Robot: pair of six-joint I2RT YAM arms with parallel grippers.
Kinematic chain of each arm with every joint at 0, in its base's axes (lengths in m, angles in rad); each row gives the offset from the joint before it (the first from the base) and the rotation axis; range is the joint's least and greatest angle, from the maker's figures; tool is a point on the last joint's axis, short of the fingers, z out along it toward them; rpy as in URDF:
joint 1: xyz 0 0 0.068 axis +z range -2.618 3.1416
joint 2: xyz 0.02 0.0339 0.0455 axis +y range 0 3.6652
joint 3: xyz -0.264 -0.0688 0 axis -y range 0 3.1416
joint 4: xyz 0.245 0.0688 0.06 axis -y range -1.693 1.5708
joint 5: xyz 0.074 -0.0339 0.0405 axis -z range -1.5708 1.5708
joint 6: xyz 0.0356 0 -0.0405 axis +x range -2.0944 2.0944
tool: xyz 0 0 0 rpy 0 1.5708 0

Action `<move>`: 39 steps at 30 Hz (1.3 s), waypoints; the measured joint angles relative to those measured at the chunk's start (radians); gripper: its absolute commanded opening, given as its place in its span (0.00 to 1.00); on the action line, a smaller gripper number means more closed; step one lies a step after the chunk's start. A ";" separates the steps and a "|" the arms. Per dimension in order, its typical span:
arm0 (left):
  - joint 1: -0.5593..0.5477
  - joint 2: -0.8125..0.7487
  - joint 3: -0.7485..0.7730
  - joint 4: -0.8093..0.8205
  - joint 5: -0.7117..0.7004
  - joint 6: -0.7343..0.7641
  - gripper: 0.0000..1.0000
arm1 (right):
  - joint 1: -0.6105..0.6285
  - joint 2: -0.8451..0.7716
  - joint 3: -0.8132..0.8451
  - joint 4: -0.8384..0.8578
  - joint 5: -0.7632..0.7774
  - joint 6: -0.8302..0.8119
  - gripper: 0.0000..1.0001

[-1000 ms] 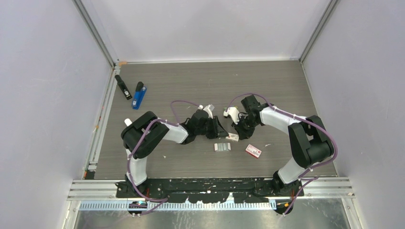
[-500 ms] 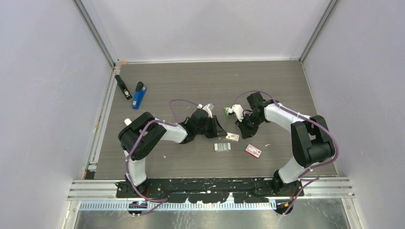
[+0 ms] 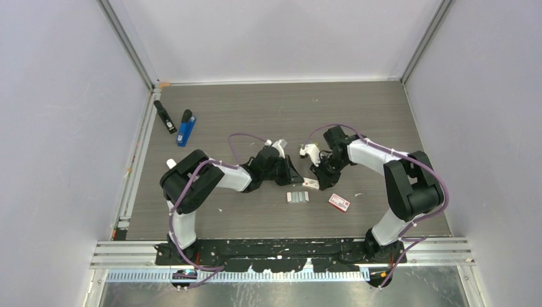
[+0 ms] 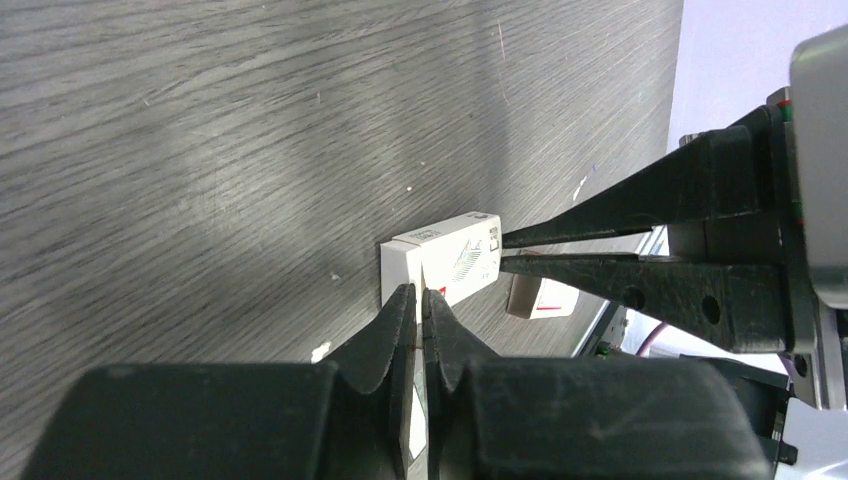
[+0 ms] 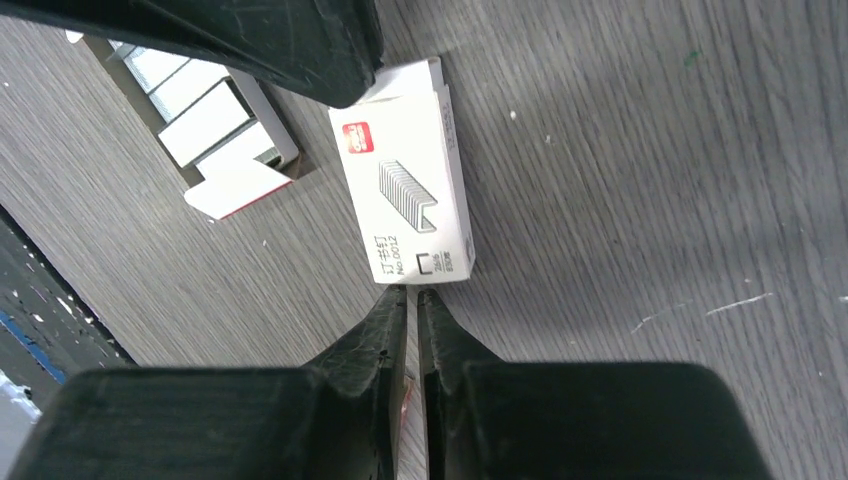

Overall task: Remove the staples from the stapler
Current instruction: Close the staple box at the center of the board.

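The blue stapler (image 3: 185, 128) lies at the far left of the table, far from both grippers. Silver staples (image 3: 297, 196) lie in strips in an open tray at the table's middle; they also show in the right wrist view (image 5: 195, 95). A small white-and-red staple box (image 3: 311, 183) lies between the grippers. My left gripper (image 3: 296, 178) is shut, its tips at the box's end (image 4: 445, 262). My right gripper (image 3: 317, 181) is shut, its tips touching the opposite end of the box (image 5: 405, 200). Neither gripper holds anything.
A black object (image 3: 165, 117) lies beside the stapler near the left wall. A second red-and-white box (image 3: 339, 203) lies right of the staples. The tray's red-and-white flap (image 5: 235, 190) sticks out toward the box. Walls enclose the table on three sides.
My right arm swung slightly away from the box and came back, its tips now at the box's end. The left arm and the box have hardly moved.
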 measured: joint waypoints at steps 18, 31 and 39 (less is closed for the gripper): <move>0.000 0.036 0.036 0.000 0.017 -0.013 0.13 | 0.006 0.004 0.000 0.034 0.015 0.045 0.15; 0.002 -0.222 0.000 -0.188 -0.048 0.094 0.35 | -0.128 -0.138 0.017 -0.057 -0.016 0.004 0.19; 0.003 -0.671 -0.134 -0.357 -0.175 0.272 0.71 | -0.245 -0.394 0.094 -0.225 -0.146 -0.087 0.30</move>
